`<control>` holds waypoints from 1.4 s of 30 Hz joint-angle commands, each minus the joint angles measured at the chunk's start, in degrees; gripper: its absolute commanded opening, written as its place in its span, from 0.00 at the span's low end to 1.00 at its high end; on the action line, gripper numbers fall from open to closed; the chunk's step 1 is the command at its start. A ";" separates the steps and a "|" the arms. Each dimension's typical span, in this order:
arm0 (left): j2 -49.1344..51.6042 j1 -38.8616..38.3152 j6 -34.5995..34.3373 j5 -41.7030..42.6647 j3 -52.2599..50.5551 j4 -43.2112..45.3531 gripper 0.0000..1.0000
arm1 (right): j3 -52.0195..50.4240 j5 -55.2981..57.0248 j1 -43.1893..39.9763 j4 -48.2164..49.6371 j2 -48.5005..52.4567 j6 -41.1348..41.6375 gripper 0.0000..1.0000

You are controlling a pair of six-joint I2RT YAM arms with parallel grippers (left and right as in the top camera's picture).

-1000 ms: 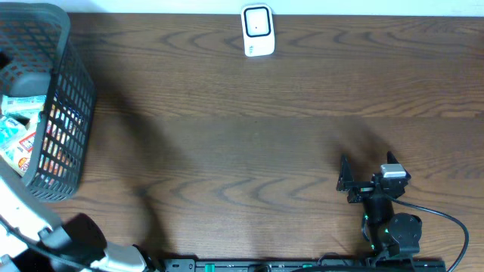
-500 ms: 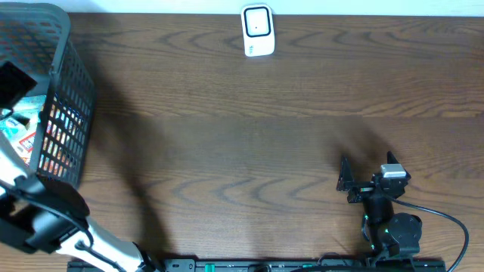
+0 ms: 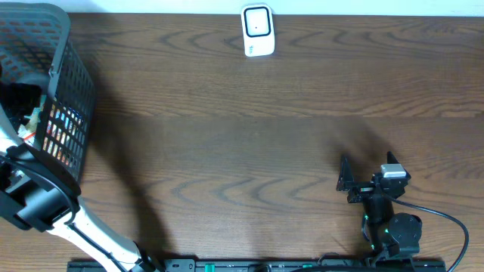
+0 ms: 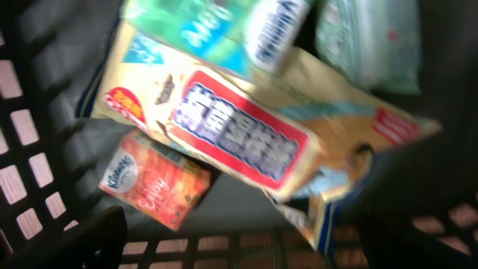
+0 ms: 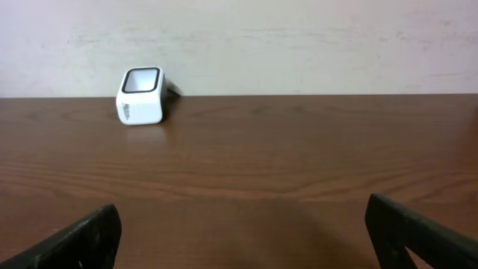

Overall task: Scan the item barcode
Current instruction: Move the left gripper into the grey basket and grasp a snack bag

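Note:
The white barcode scanner (image 3: 257, 30) stands at the table's far edge and shows in the right wrist view too (image 5: 140, 96). In the left wrist view my left gripper (image 4: 243, 250) is open inside the black mesh basket (image 3: 72, 91), just above the packaged items. A cream pack with a red label (image 4: 239, 134) lies in front of the gripper. An orange tissue pack (image 4: 157, 179) lies lower left and green packs (image 4: 202, 26) lie behind. Nothing is between the fingers. My right gripper (image 3: 367, 165) rests open and empty at the near right (image 5: 246, 239).
The basket's dark mesh wall (image 4: 30, 164) closes in around the left gripper. My left arm (image 3: 38, 200) reaches over the basket's near rim from the lower left. Bare wooden table (image 3: 242, 151) lies between basket, scanner and right arm.
My left arm has dipped its gripper down into the basket, covering the items from above. The right arm has not moved.

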 commanded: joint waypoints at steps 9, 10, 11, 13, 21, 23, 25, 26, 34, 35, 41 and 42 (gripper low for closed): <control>6.93 -0.15 -6.78 -4.11 -2.64 6.49 0.97 | -0.13 0.09 -0.33 -0.20 -0.35 -0.70 0.99; 7.43 -0.15 -6.75 -3.76 -2.67 7.04 0.98 | -0.13 0.09 -0.35 -0.20 -0.35 -0.70 0.99; 8.00 -0.15 -6.78 -3.61 -2.78 7.82 0.98 | -0.13 0.09 -0.33 -0.20 -0.35 -0.70 0.99; 9.09 -0.26 -6.73 -3.21 -3.06 8.57 0.98 | -0.13 0.09 -0.33 -0.20 -0.35 -0.70 0.99; 13.57 -1.66 -5.42 -3.06 -3.45 7.02 0.86 | -0.13 0.09 -0.35 -0.20 -0.37 -0.70 0.99; 13.84 -2.05 -5.40 -3.06 -3.72 6.43 0.75 | -0.13 0.09 -0.35 -0.20 -0.35 -0.68 0.99; 13.84 -2.25 -5.40 -3.06 -3.76 5.64 0.67 | -0.13 0.09 -0.35 -0.20 -0.35 -0.70 0.99; 13.84 -2.29 -5.40 -3.04 -3.76 5.11 0.64 | -0.13 0.09 -0.33 -0.20 -0.35 -0.70 0.99; 13.77 -2.25 -2.49 -0.17 -3.34 -0.46 0.07 | -0.13 0.09 -0.33 -0.20 -0.35 -0.70 0.99; 13.70 -2.25 -0.92 1.53 -3.13 -0.92 0.08 | -0.13 0.09 -0.35 -0.20 -0.35 -0.70 0.99; 11.26 -1.86 3.02 10.60 -2.19 -2.71 0.07 | -0.13 0.09 -0.33 -0.20 -0.35 -0.70 0.99; 10.54 -1.79 3.02 11.43 -2.19 -2.67 0.07 | -0.13 0.09 -0.35 -0.20 -0.35 -0.70 0.99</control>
